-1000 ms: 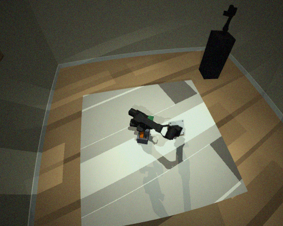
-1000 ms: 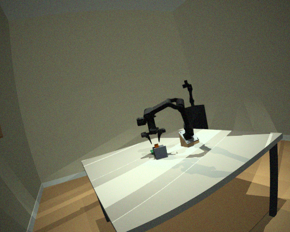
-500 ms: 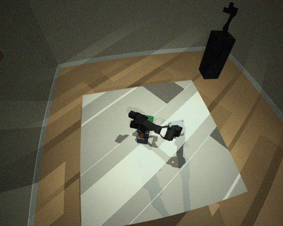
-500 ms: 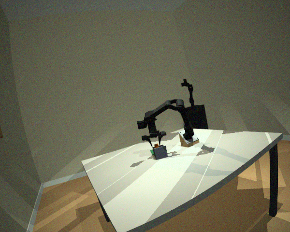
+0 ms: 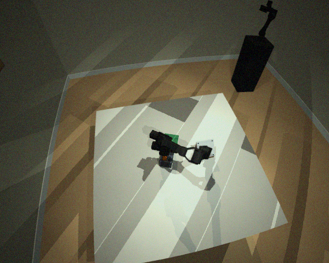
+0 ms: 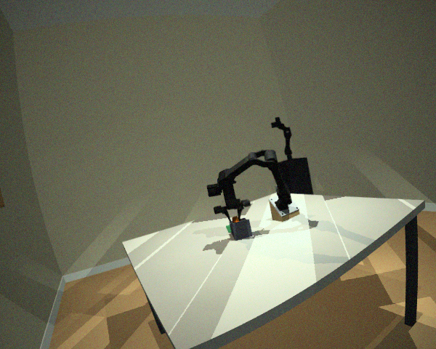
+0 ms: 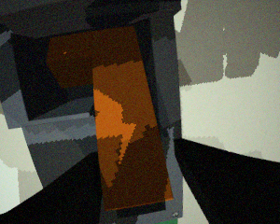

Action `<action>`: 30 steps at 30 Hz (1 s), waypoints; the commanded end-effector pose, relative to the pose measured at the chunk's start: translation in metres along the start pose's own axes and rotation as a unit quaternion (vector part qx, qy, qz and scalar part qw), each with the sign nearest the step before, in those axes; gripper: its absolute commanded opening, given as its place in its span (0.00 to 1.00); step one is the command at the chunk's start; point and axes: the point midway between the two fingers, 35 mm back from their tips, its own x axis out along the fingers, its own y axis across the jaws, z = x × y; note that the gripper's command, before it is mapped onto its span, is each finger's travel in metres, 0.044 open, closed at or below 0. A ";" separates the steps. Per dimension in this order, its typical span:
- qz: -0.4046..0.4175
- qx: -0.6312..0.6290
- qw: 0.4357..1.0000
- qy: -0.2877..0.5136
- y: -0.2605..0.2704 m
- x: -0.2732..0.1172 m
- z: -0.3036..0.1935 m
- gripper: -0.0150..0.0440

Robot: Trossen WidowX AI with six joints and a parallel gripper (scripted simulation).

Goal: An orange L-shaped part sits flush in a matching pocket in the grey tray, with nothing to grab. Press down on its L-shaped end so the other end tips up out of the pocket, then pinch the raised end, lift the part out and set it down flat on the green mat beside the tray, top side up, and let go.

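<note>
Wrist view: the dark two-fingered tool [image 5: 165,155] [image 6: 235,220] [image 7: 138,153] has its fingers astride the long limb of the orange L-shaped block [image 5: 164,158] [image 6: 235,219] [image 7: 117,112], so that closing should pinch it across its narrow width
Tool: part-way open and seemingly not clenched on the part; a strip of grey shows beside the right-hand finger in this picture, though contact on the other side I cannot tell
Orange part: its L-shaped end sits down in the pocket of the grey box-like tray [image 5: 166,164] [image 6: 241,230] [image 7: 165,79], while the straight end stands proud, probably tipped up to offer sides to grip
Grey tray: upright on the pale flat worktop [image 5: 147,226] [image 6: 270,255] [image 7: 238,107], its walls likely keeping the low end from sliding
Green flat mat [image 5: 174,137] [image 6: 228,228] [image 7: 168,221]: just beside the tray's raised-end side, which should keep the carry short once the grip is firm
</note>
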 end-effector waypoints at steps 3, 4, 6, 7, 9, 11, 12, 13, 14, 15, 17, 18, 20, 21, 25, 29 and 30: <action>0.000 0.000 1.000 0.000 0.000 0.000 0.000 0.49; 0.000 0.000 1.000 0.000 0.000 0.000 0.000 0.48; 0.000 0.000 1.000 0.000 0.000 0.000 0.000 0.46; 0.000 0.000 1.000 0.000 0.000 0.000 0.000 0.45; 0.000 0.000 1.000 0.000 0.000 0.000 0.000 0.43; 0.000 0.000 1.000 0.000 0.000 0.000 0.000 0.34; 0.000 0.000 1.000 0.000 0.000 0.000 0.000 0.29; 0.000 0.000 1.000 0.000 0.000 0.000 0.000 0.25; 0.000 0.000 1.000 0.000 0.000 0.000 0.000 0.25; 0.000 0.000 1.000 0.000 0.000 0.000 0.000 0.25; 0.000 0.000 1.000 0.000 0.000 -0.001 0.000 0.25; 0.000 0.000 1.000 0.000 0.000 -0.001 0.000 0.25; 0.000 0.000 1.000 0.000 0.000 -0.003 0.000 0.25; 0.001 0.001 1.000 0.000 0.000 -0.004 0.000 0.25; 0.001 0.002 1.000 -0.001 0.001 -0.010 0.000 0.25; 0.002 0.002 1.000 -0.001 0.001 -0.016 0.000 0.25; 0.002 0.003 1.000 -0.002 0.001 -0.018 0.000 0.25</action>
